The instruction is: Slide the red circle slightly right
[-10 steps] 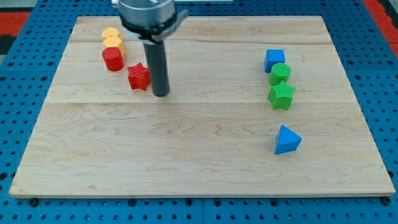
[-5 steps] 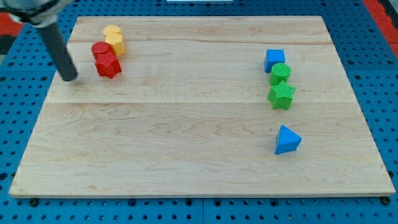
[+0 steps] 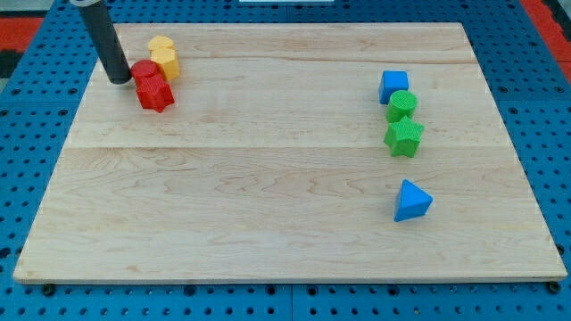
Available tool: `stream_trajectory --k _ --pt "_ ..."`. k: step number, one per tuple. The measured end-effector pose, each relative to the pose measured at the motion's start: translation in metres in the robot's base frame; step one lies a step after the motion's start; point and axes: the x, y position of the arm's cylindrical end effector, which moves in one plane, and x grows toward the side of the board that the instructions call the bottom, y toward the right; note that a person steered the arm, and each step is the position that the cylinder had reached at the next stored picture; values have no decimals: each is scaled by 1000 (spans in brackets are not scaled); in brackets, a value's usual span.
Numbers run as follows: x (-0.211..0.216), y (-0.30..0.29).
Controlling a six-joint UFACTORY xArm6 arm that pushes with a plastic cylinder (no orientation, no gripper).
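Note:
The red circle (image 3: 143, 71) sits near the board's top left, touching a red star-like block (image 3: 154, 93) just below it and close to a yellow block (image 3: 164, 57) at its upper right. My tip (image 3: 118, 79) rests on the board directly at the red circle's left side, touching it or nearly so. The dark rod rises from the tip toward the view's top left.
A blue cube (image 3: 393, 86), a green circle (image 3: 402, 106) and a green star (image 3: 403, 136) form a column at the right. A blue triangle (image 3: 411, 201) lies lower right. The wooden board (image 3: 285, 223) sits on a blue pegboard.
My tip went from right of the red star to the far left, then up against the red circle's left side. The red star now lies against the red circle; the yellow pair is two blocks, one behind the other.

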Motion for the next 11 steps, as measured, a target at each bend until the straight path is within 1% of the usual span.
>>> stream_trajectory --k 2,4,5,6,7,9,11 --pt "0 6" --pt "19 15" --pt "19 15" --pt "11 11" --pt "-14 -10" --pt "-15 -1" --pt "-15 30"
